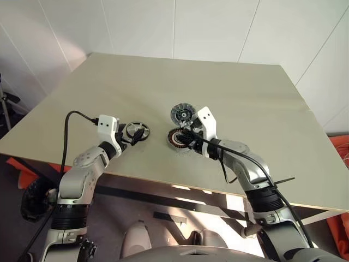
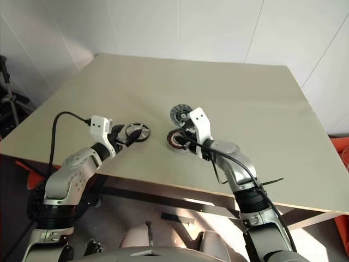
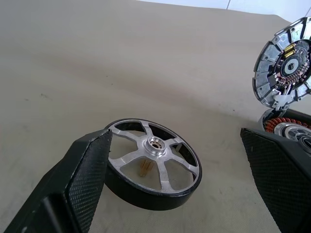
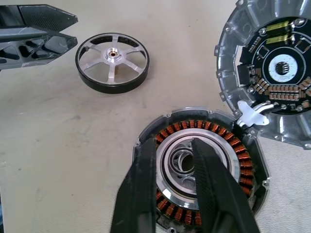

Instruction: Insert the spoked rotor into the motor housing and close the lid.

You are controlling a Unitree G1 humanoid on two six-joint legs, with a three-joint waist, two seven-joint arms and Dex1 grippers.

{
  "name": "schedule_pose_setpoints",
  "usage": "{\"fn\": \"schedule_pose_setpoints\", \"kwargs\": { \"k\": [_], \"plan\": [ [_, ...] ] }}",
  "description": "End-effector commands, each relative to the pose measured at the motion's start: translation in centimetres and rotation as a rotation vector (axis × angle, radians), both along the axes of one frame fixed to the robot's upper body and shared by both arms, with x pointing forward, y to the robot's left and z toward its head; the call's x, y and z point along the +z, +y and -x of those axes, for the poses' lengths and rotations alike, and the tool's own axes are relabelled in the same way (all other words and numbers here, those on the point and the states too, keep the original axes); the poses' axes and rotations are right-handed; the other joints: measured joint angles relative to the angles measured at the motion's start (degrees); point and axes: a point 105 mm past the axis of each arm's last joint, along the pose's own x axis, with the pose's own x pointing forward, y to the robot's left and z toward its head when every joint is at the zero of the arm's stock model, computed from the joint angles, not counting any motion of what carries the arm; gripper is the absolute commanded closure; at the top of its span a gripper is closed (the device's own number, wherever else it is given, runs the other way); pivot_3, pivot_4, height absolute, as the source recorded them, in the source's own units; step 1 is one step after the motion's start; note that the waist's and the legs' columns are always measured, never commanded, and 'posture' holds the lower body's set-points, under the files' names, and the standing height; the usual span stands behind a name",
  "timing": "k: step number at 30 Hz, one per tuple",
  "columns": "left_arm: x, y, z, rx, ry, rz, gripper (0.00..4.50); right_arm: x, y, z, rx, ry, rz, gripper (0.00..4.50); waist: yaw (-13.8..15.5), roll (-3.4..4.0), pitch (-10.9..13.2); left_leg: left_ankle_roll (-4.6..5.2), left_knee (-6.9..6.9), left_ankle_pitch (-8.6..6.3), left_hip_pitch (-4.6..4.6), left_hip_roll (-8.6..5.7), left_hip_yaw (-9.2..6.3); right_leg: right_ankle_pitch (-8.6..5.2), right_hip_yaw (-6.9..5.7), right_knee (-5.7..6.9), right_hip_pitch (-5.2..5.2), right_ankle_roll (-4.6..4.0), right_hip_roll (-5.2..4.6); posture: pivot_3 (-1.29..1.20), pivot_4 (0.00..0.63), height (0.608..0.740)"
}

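Silver-grey arms, white wrist blocks, black cables, seemingly carbon-weave claws [image 3: 194,160]

Looks like a lab or test room: plain beige table [image 1: 136,76] mid-frame, bare white panel walls [image 1: 218,27] up top, loose motor parts.

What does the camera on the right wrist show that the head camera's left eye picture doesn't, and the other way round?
Right wrist view alone: fine detail, meaning the copper windings ringing the round dark motor housing and the circuit board inside the hinged-open grey lid. The right gripper has its black fingers close together over the housing's silvery centre.

Left eye view alone: the whole beige table, both arms and the white wall.

Both: the dark-rimmed spoked rotor lying flat, with the left gripper at it.
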Motion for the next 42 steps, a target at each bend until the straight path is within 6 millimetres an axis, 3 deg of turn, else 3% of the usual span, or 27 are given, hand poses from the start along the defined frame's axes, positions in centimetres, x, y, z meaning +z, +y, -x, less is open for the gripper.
{"fn": "schedule_pose_setpoints", "kwargs": {
  "k": [1, 23, 42],
  "plan": [
    [1.2, 0.3, -0.2, 0.008, -0.054, -0.009, 0.0, 1.5, 0.6, -0.1, 0.02, -0.053, -0.025, 4.34, 0.0, 0.0, 0.0, 0.0, 0.0, 0.0, 0.02, 0.0, 0.0, 0.0, 0.0, 0.01, 0.01, 0.0, 0.0, 0.0, 0.0, 0.74],
    [1.2, 0.7, 0.0, 0.026, -0.055, -0.019, 0.0, -0.5, 1.2, -0.3, 0.026, 0.016, 0.01, 4.47, 0.0, 0.0, 0.0, -0.02, 0.0, 0.01, 0.01, 0.01, -0.01, 0.0, 0.0, 0.02, 0.01, 0.0, 0.0, 0.0, 0.0, 0.74],
    [1.2, 0.5, 0.1, 0.019, -0.056, -0.018, 0.0, -0.1, 0.7, -1.4, -0.002, -0.005, 0.016, 4.47, 0.0, 0.0, 0.0, -0.04, 0.0, 0.02, 0.02, 0.01, -0.01, 0.0, 0.0, 0.04, 0.01, 0.0, 0.0, 0.0, 0.0, 0.74]
  ]
}}
